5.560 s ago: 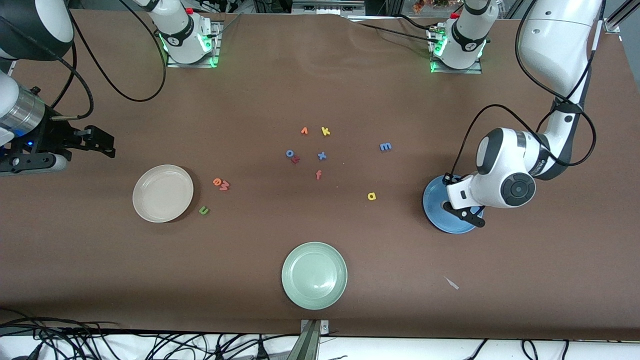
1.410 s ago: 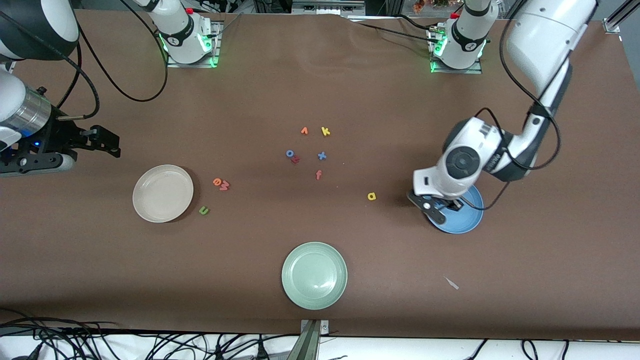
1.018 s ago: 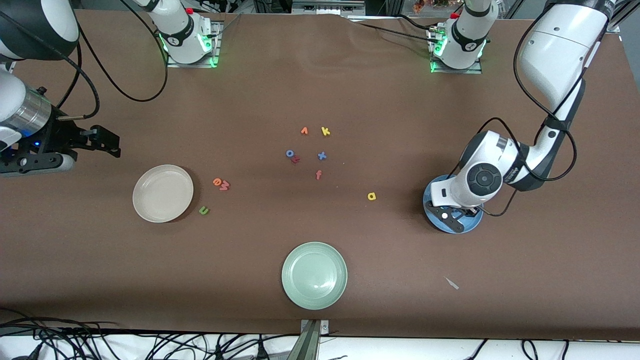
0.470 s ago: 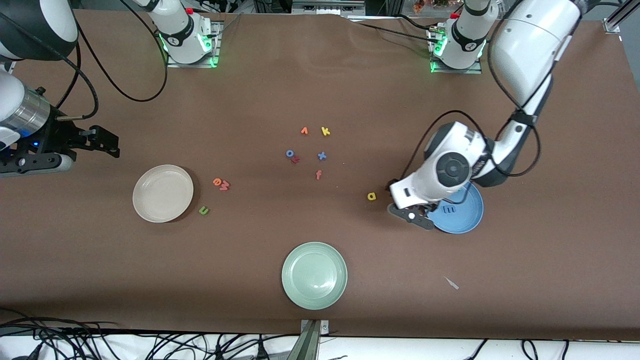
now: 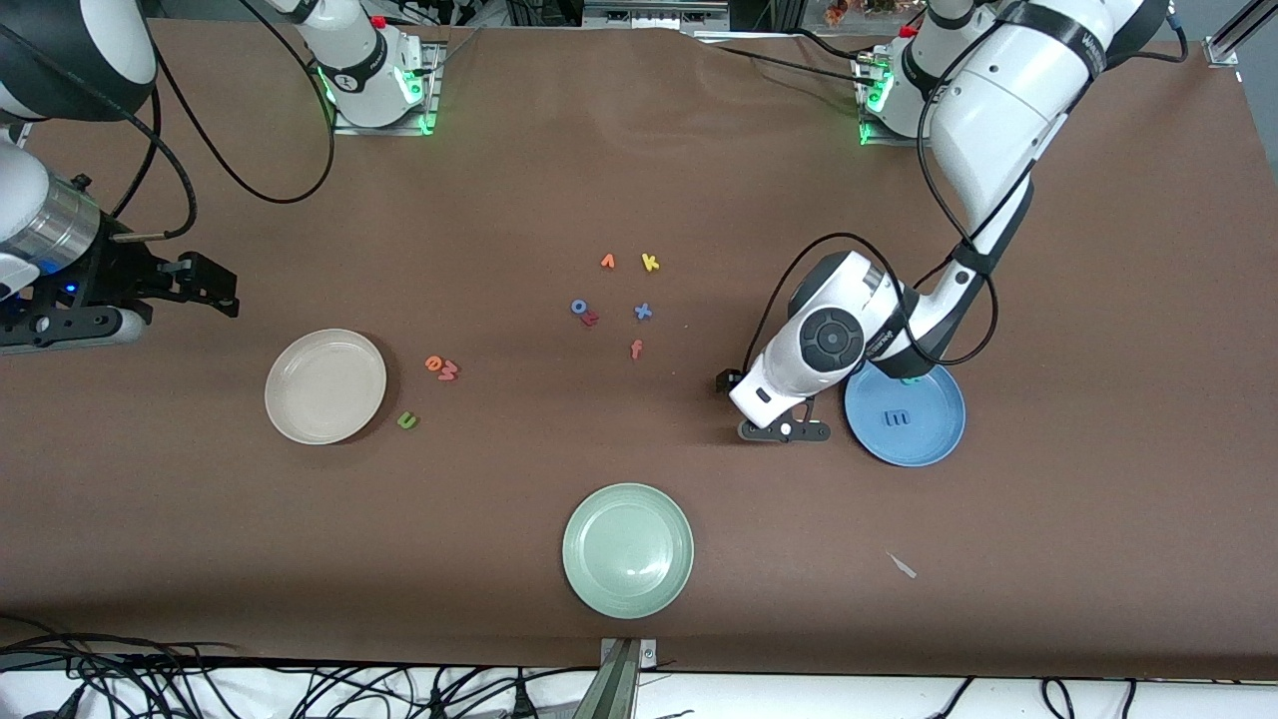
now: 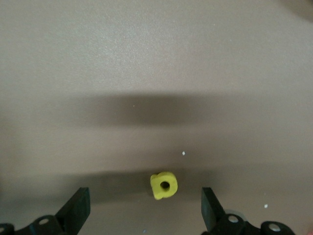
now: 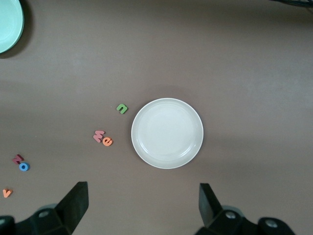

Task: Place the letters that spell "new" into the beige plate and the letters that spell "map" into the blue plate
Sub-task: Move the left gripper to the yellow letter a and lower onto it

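**Ana:** Fingers first: both pairs stand wide apart and hold nothing. The left gripper (image 6: 142,210) hangs low over the desk (image 5: 639,180) just beside the blue plate (image 5: 934,439), with the yellow a (image 6: 164,185) lying between its fingers (image 6: 76,208), not yet touched. The right gripper (image 7: 139,208) waits up in the air at the right arm's end of the desk, looking down on the beige plate (image 7: 186,147).

**Ben:** So how much is done?

**Ana:** I'd say about a third. The blue m (image 5: 902,417) lies flat in the blue plate. At that plate's rim, half hidden under the left arm, something teal (image 5: 911,380) shows; it may be the p, but I cannot tell.

**Ben:** And "new"?

**Ana:** None of it. The beige plate is bare. The green n (image 5: 406,420) lies on the desk near that plate, and the orange e (image 5: 433,363) and red w (image 5: 448,371) lie touching each other, a little farther from the front camera than the n.

**Ben:** And the rest?

**Ana:** The spare letters (image 5: 614,300) sit in a loose cluster mid-desk, and the green plate (image 5: 584,584) sits nearest the front camera, unused. By my reckoning the a goes next, then all three of "new".
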{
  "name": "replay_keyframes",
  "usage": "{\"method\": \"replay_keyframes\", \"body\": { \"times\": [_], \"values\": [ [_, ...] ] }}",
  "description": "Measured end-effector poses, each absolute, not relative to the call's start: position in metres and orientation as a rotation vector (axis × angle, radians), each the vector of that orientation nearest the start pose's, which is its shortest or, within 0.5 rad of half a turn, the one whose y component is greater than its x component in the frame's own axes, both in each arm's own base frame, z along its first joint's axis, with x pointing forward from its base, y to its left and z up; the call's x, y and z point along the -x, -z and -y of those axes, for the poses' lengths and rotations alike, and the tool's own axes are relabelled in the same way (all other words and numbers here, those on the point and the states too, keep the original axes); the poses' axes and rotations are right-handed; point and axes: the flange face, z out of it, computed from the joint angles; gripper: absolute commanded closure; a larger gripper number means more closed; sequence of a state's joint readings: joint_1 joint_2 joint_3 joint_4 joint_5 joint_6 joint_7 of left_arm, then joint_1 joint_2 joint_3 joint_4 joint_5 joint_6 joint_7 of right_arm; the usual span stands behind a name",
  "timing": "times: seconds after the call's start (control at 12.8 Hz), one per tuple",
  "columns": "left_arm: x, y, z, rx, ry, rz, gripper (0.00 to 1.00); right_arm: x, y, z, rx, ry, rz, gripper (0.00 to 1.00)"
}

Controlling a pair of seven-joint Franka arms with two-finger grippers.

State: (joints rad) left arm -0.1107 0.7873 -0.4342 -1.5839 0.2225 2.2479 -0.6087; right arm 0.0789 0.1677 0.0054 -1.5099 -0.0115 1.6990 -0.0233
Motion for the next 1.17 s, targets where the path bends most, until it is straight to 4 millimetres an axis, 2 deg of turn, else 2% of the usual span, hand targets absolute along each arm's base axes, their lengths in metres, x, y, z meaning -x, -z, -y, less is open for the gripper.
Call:
{"method": "replay_keyframes", "body": {
  "times": [0.31, 0.39, 0.47, 0.63, 0.86, 0.94, 1.02, 1.17],
  "values": [
    [-0.603, -0.190, 0.338, 3.224, -0.202, 0.066, 0.24, -0.614, -0.568, -0.045, 3.148, 0.051, 0.153, 0.00],
    [-0.599, -0.187, 0.343, 3.221, -0.211, 0.057, 0.35, -0.615, -0.568, -0.043, 3.148, 0.061, 0.146, 0.00],
    [-0.596, -0.185, 0.346, 3.219, -0.215, 0.050, 0.41, -0.616, -0.569, -0.041, 3.148, 0.063, 0.142, 0.00],
    [-0.596, -0.182, 0.346, 3.217, -0.220, 0.050, 0.48, -0.616, -0.569, -0.041, 3.147, 0.065, 0.140, 0.00],
    [-0.598, -0.180, 0.342, 3.212, -0.222, 0.060, 0.49, -0.616, -0.567, -0.045, 3.145, 0.061, 0.152, 0.00],
    [-0.599, -0.179, 0.340, 3.210, -0.221, 0.064, 0.54, -0.616, -0.566, -0.046, 3.145, 0.059, 0.154, 0.00],
    [-0.599, -0.178, 0.339, 3.208, -0.222, 0.066, 0.73, -0.617, -0.565, -0.047, 3.145, 0.057, 0.156, 0.00],
    [-0.598, -0.173, 0.339, 3.205, -0.232, 0.067, 1.00, -0.618, -0.558, -0.054, 3.142, 0.038, 0.175, 0.00]
  ]
}}
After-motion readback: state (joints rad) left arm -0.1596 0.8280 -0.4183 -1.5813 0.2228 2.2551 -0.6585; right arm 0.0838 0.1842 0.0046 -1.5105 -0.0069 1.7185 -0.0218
